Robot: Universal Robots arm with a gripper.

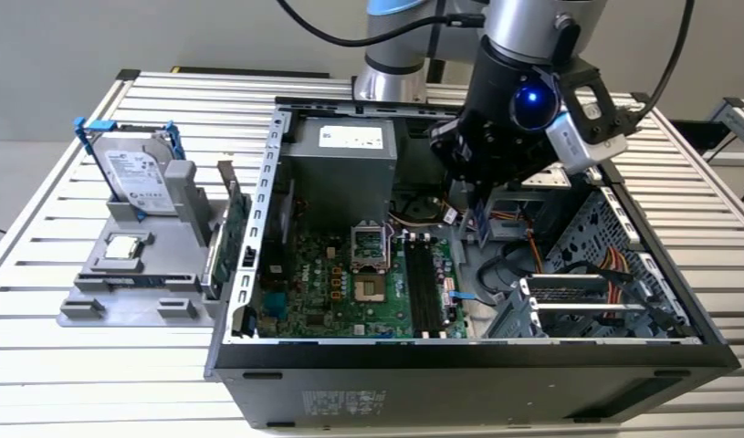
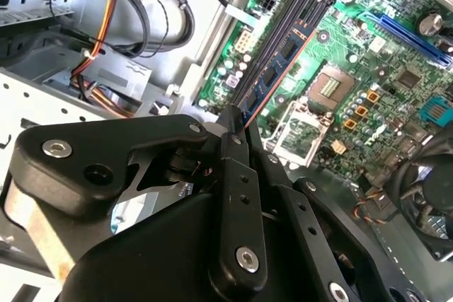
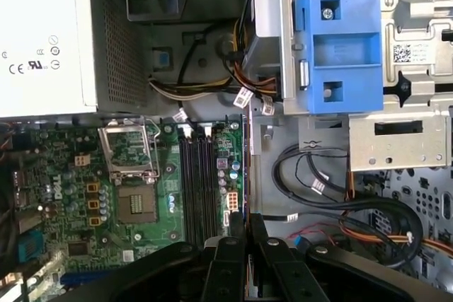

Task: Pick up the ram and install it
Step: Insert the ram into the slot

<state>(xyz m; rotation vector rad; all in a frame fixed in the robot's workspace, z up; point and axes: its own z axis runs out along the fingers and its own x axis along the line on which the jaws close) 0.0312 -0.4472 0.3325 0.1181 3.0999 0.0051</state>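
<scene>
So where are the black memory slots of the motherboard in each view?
Exterior view: the memory slots are on the motherboard, on the exterior view's right of the processor socket.
First wrist view: the slots lie between the socket and the motherboard's edge.
Second wrist view: the slots run alongside the held ram, with the socket beside them.
Shared landmark: the processor socket.

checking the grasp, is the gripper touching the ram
Touching: in the second wrist view the gripper is shut on one end of the ram, which sticks out from between its fingertips over the motherboard.
</scene>
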